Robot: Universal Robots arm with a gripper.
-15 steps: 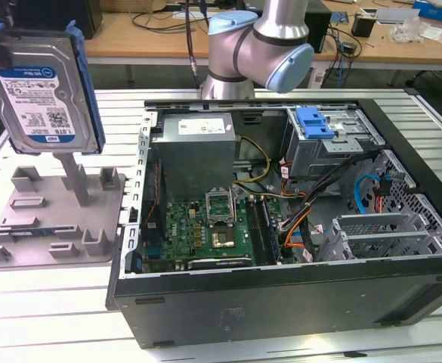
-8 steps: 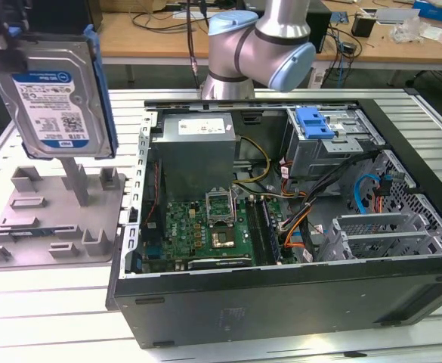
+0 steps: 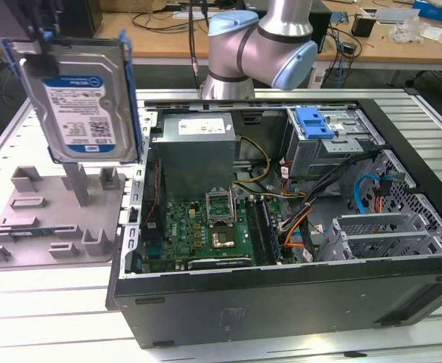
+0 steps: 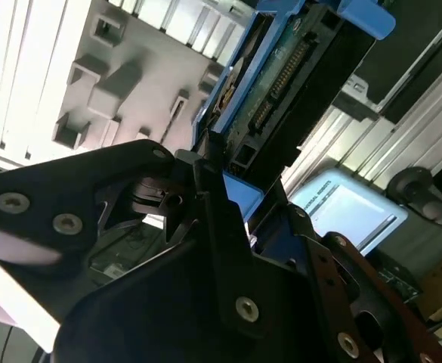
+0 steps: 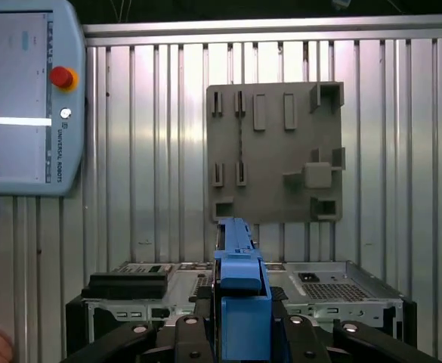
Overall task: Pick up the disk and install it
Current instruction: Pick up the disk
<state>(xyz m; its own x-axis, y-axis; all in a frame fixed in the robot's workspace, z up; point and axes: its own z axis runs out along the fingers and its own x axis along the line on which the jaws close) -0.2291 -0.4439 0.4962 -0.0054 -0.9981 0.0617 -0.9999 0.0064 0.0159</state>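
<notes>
My silver arm with pale-blue joint caps [image 3: 260, 47] stands far back; my black gripper [image 5: 239, 306], up high, clamps the blue-framed silver disk [image 3: 81, 98].

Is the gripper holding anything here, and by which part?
Yes. The gripper is shut on the disk, pinching its upper end at the blue carrier; the disk hangs upright above the grey fixture plate.

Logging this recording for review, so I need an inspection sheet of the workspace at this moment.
Surface: ribbed metal table, bearing a grey fixture plate and an open computer case.
Job's things: the disk, held on edge in the air, outside the case.
Clutter: teach pendant lying on the table.
Tool: tool shut on the disk's blue carrier.
Cables: wire bundles loose inside the case.
Surroundings: wooden bench behind, with wires and small items.
</notes>
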